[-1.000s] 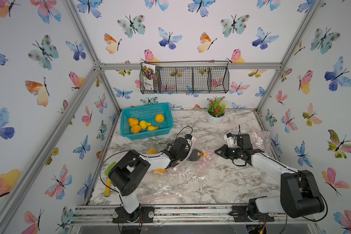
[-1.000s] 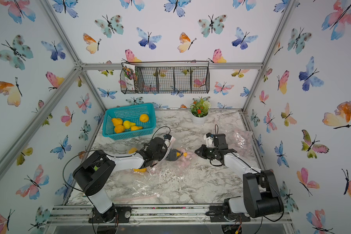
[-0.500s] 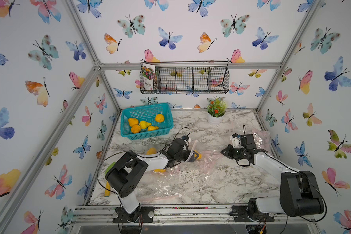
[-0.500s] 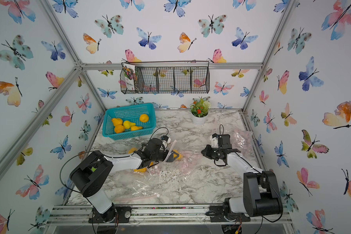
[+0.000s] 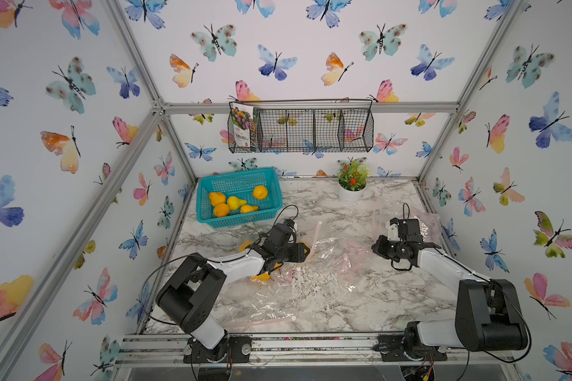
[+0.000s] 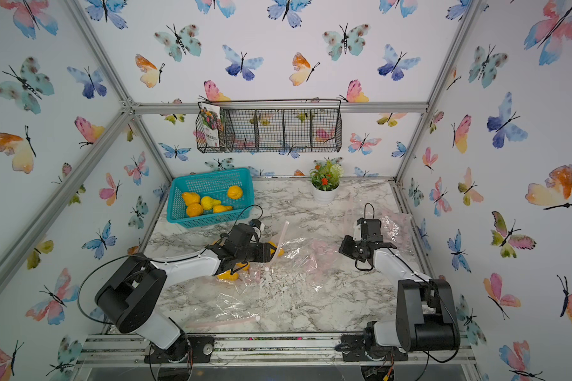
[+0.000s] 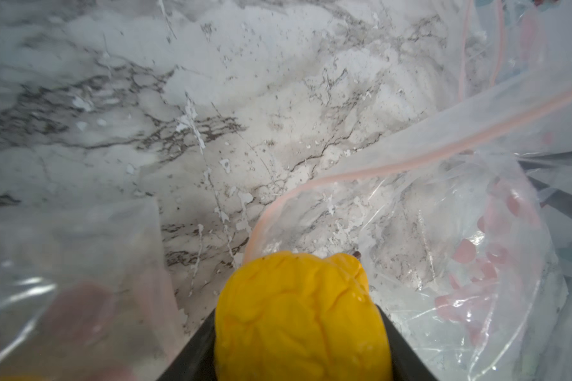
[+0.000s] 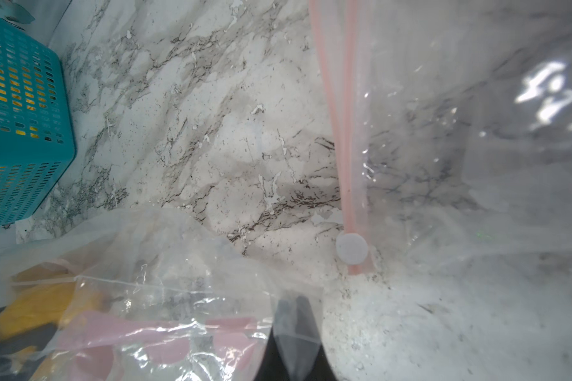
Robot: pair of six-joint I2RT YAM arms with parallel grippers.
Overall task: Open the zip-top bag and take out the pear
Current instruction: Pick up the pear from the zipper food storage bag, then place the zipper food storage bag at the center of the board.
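Marble table (image 5: 360,297): the clear zip-top bag (image 5: 331,254) lies crumpled mid-table, mouth toward 9 o'clock. Right gripper (image 5: 375,247) is at the bag's 3 o'clock, jaws closed. Film lies across its tips; can't tell if it's pinched. Left gripper (image 5: 303,253) is at the bag's 9 o'clock edge, clamped on the yellow pear (image 7: 303,316). Pear sits at the mouth, just beside the pink zip strip (image 7: 410,155).
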